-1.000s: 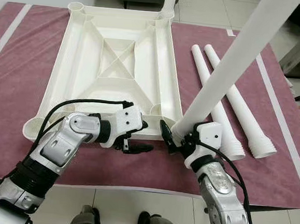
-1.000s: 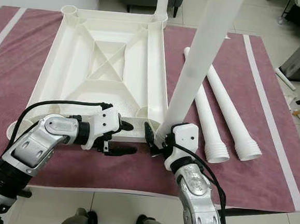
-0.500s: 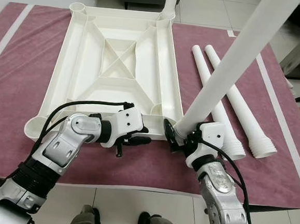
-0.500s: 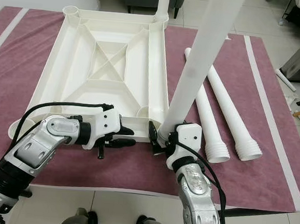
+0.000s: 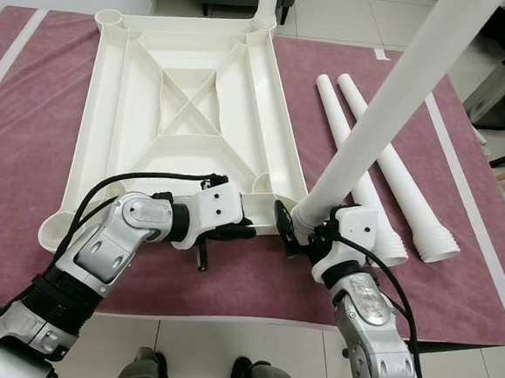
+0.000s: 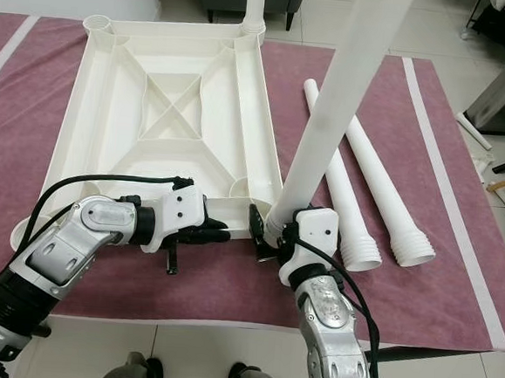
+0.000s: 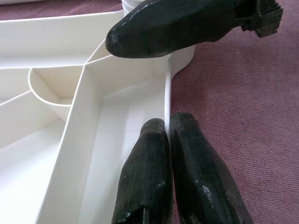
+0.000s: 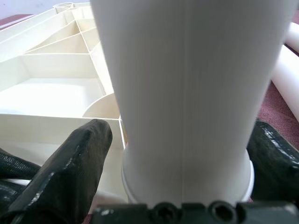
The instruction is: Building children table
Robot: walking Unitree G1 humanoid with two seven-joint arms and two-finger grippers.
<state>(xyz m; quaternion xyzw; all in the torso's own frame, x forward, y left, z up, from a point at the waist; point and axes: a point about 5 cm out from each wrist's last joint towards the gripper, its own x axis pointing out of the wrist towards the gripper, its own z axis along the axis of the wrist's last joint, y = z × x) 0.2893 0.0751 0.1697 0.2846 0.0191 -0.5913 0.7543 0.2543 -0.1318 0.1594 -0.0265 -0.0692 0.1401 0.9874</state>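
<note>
White plastic throughout: the upturned table top (image 5: 189,105) lies ribs-up on the maroon cloth (image 5: 29,136), with one leg already standing in its far right corner socket (image 5: 264,19) and two spare legs (image 5: 393,178) lying side by side on the cloth to its right, well apart from the work.

I note the following change. A second ago my left gripper (image 5: 231,233) hung just off the near edge with its fingers spread over the cloth. It has since turned and come in, and its fingers are now pinched together on the thin near wall of the table top, one inside the rim and one outside, as the left wrist view shows (image 7: 166,140). The top itself appears to have turned a little on the cloth, its far end swinging to the left; the whole picture has shifted a little, which I put down to the head camera.

My right gripper (image 5: 305,237) remains clamped around the lower end of the table leg (image 5: 390,104), one finger on either side of the tube. The leg leans up and away to the right, its foot just beside the near right corner socket (image 5: 266,186), not yet seated as far as I can judge.

Assessment: the top is now braced against sliding, which is what the insertion needs. The next step, in my judgement, is to stand the leg upright and press or twist it into that socket. Risk: the tilt may jam the leg against the rim.
</note>
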